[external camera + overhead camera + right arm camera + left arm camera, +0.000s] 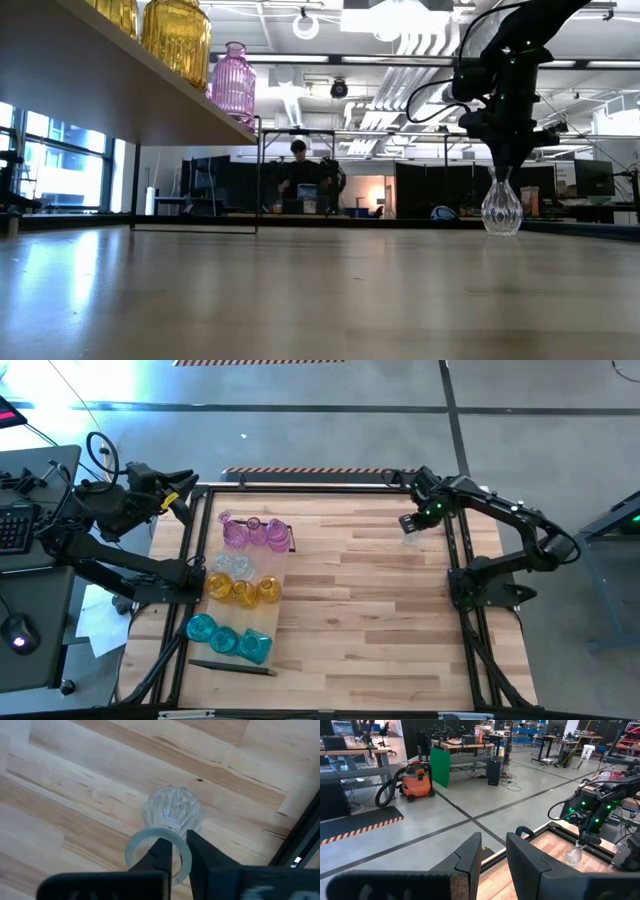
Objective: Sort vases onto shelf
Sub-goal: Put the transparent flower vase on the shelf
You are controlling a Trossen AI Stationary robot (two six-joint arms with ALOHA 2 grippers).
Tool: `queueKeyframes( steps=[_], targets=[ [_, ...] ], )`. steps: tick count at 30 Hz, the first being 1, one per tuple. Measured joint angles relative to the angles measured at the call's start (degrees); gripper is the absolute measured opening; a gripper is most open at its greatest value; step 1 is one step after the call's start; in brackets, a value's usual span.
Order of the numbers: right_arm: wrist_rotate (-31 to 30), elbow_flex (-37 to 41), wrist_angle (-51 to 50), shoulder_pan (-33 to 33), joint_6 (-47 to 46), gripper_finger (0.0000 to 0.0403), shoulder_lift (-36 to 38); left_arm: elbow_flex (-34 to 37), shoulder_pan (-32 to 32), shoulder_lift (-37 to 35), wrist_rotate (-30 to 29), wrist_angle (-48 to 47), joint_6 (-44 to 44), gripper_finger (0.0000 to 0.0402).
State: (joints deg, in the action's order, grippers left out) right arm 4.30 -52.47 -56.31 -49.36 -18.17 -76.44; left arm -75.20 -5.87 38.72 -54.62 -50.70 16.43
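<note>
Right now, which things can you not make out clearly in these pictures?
- Low view: the shelf is cut off by the picture's edge; only a pink vase shows whole.
- High view: the clear vase is mostly hidden under the right gripper.
- Right wrist view: the fingers cover part of the rim.
- Left wrist view: the shelf is out of frame.
</note>
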Motion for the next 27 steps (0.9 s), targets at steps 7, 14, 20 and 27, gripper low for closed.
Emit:
queueKeyframes(
  steps=[7, 14, 20, 27],
  targets=[
    [1.4, -0.3, 0.0, 4.3, -4.4, 0.0011, 0.0, 0.0, 0.0, 0.0, 0.0, 0.0, 0.0, 0.008],
    [2.6, -5.1, 0.8, 14.0, -11.0, 0.0008, -0.3, 0.0, 0.0, 0.0, 0.0, 0.0, 0.0, 0.008],
    [2.8, -11.6, 0.7, 22.5, -17.8, 0.0005, -0.3, 0.0, 0.0, 0.0, 0.0, 0.0, 0.0, 0.008],
    [3.0, -22.2, -0.7, 31.0, -23.7, 0.0003, -2.3, 0.0, 0.0, 0.0, 0.0, 0.0, -0.1, 0.008]
  ],
)
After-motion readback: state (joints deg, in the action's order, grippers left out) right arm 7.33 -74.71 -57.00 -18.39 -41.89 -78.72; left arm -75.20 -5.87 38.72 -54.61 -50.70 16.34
